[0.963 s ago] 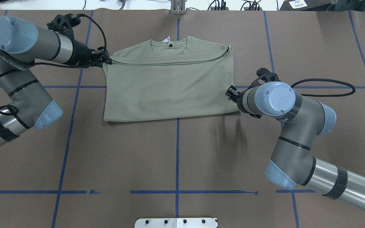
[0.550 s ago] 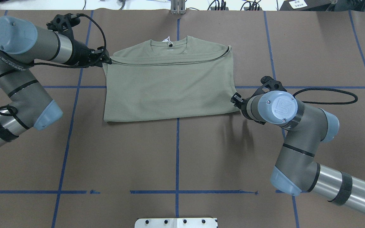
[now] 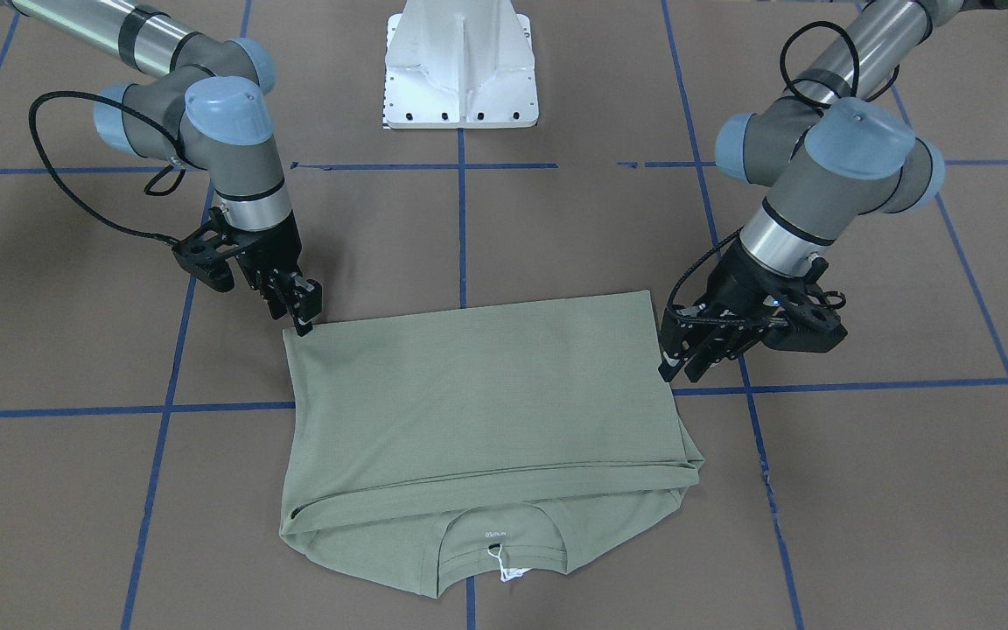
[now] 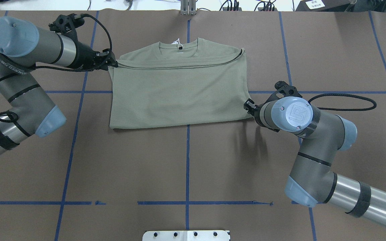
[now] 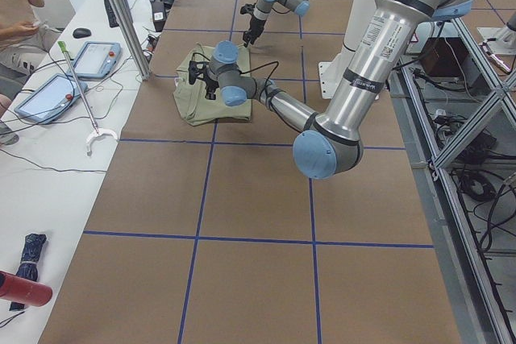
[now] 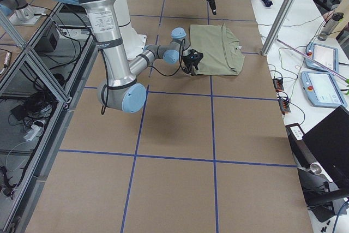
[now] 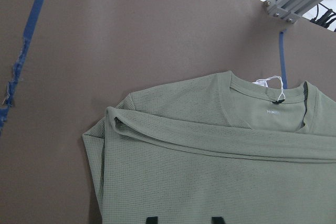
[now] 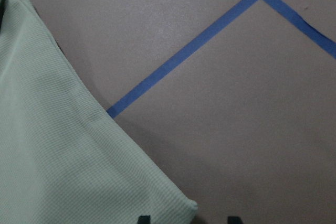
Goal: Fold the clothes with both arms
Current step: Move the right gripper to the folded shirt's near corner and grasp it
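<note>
Brown paper-covered table [image 4: 186, 167] with a blue tape grid [image 4: 187, 157], white pedestal base [image 3: 460, 66] at the robot's edge. Sage-green knit shirt [image 4: 179, 97] lies flat on the far half of the table, straddling the centre tape line. It is folded once: fold line on the side near the robot, top layer's free edge just short of the ribbed neckline [image 4: 179, 45]. Neckline sits on the far side and the white tag [image 4: 177, 41] pokes out past it. Left gripper [image 4: 112, 63] is at the shirt's far-left corner, right where the top layer's edge ends, but hovers well above the cloth. The left wrist view has both dark fingertips [image 7: 151, 219] at the bottom of the frame, spread apart over the cloth, so the jaws are parted and not clamped. Right gripper [image 4: 247, 105] is at the shirt's near-right corner, on the right edge. In the right wrist view the fingertips [image 8: 144, 219] stand apart with the shirt corner lying between them, again parted and nothing pinched. Front view agrees: right gripper [image 3: 303, 322] tips are at the corner, left gripper [image 3: 675, 363] is in the air above the opposite side edge. Both arms are bent at the elbow and reach in from opposite sides.
</note>
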Robot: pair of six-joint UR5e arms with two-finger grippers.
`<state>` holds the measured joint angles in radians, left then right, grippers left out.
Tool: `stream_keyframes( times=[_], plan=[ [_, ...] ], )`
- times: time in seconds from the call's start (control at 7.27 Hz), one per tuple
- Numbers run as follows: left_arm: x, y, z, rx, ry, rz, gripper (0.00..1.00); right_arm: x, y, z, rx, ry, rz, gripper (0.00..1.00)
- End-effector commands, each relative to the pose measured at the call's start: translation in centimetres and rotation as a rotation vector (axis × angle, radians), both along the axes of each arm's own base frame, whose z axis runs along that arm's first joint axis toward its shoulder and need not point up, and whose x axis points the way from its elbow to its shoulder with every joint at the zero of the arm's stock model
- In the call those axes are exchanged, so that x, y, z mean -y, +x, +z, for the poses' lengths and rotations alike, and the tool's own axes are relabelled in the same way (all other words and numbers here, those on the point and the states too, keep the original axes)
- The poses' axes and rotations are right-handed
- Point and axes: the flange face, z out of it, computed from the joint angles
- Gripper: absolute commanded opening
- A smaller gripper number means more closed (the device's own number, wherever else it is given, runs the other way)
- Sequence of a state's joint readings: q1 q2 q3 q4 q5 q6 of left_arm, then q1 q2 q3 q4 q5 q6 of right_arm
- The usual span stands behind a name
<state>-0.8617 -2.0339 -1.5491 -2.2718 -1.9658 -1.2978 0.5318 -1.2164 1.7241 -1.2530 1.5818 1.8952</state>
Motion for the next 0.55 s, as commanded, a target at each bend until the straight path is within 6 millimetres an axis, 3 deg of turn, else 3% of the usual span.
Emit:
stream_keyframes(
  times=[0.0, 0.41],
  plan=[
    [0.0, -0.5, 0.8, 0.008, -0.009, -0.006, 0.45, 0.2, 0.1, 0.2, -0.011, 0.012, 0.015, 0.57],
    [0.0, -0.5, 0.8, 0.009, -0.008, -0.01, 0.45, 1.4, 0.4, -0.4, -0.018, 0.036, 0.055, 0.55]
  ],
)
